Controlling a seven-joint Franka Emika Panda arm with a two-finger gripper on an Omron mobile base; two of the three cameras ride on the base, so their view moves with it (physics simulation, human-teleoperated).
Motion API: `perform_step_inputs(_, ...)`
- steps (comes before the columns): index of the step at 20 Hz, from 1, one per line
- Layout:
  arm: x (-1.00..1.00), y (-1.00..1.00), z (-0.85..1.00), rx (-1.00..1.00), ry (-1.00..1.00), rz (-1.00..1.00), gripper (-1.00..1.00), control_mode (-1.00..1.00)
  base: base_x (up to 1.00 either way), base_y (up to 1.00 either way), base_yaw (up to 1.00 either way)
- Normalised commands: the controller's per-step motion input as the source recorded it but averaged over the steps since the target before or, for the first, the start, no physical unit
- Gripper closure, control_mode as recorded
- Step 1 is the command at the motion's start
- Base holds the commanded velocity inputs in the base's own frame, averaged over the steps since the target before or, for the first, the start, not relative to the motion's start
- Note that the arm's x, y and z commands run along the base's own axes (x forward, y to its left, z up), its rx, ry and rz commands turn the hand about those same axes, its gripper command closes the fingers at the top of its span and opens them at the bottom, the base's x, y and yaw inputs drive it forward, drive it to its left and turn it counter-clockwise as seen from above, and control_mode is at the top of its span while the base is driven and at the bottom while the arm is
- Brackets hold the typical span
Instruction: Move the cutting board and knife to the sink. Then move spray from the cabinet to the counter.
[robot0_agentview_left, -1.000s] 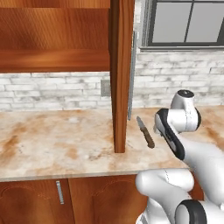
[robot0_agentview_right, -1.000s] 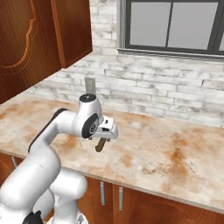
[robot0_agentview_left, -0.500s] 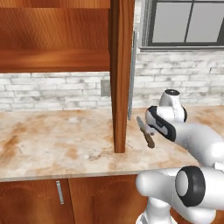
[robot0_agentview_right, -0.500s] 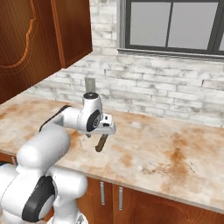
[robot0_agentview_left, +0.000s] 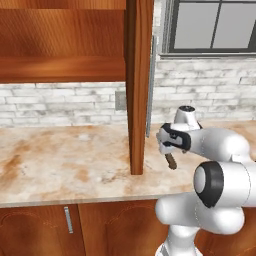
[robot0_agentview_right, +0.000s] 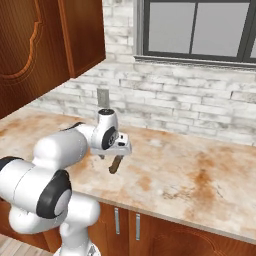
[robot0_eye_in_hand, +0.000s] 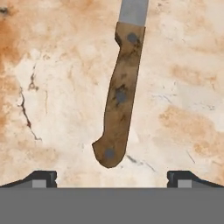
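Note:
The knife (robot0_eye_in_hand: 118, 100) lies flat on the counter (robot0_eye_in_hand: 183, 87), brown riveted handle toward the hand camera and grey blade running off the top edge. My gripper (robot0_eye_in_hand: 111, 177) hangs open just above it, its fingertips (robot0_eye_in_hand: 41, 177) wide apart on either side of the handle's butt and touching nothing. From the base, the gripper (robot0_agentview_left: 167, 142) covers the blade, and the knife handle (robot0_agentview_left: 171, 161) sticks out below it. The gripper (robot0_agentview_right: 120, 147) and knife (robot0_agentview_right: 116, 164) also show from the right. The cabinet (robot0_agentview_left: 60, 65) stands open to the left. The cutting board, sink and spray are out of view.
The cabinet's open door (robot0_agentview_left: 137, 85) stands edge-on just left of the gripper, with its silver bar handle (robot0_agentview_left: 151, 85) facing it. A brick wall and a window (robot0_agentview_right: 200, 30) back the counter (robot0_agentview_right: 200, 170). Low cabinet doors (robot0_agentview_left: 65, 225) sit beneath.
The arm has swung left and down, bringing the open gripper from beside the knife to right over it. The knife has not moved.

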Motion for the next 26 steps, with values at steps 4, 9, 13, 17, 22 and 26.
perform_step_inputs(4, 0.33, 0.03, -0.37, 0.0, 0.0, 0.0, -1.0, -1.0, 0.0, 0.0, 0.0)
perform_step_inputs(9, 0.23, 0.01, -0.34, 0.0, 0.0, 0.0, -1.0, -1.0, 0.0, 0.0, 0.0)
perform_step_inputs(13, 0.24, 0.0, -0.35, 0.0, 0.0, -0.03, -1.0, -1.0, 0.0, 0.0, 0.0)
perform_step_inputs(17, 0.23, 0.0, -0.32, 0.0, 0.0, -0.04, -1.0, -1.0, 0.0, 0.0, 0.0)
perform_step_inputs(22, 0.18, 0.0, -0.3, 0.0, 0.0, -0.04, -1.0, -1.0, 0.0, 0.0, 0.0)
perform_step_inputs(26, 0.13, 0.0, -0.29, 0.0, 0.0, -0.04, -1.0, -1.0, 0.0, 0.0, 0.0)
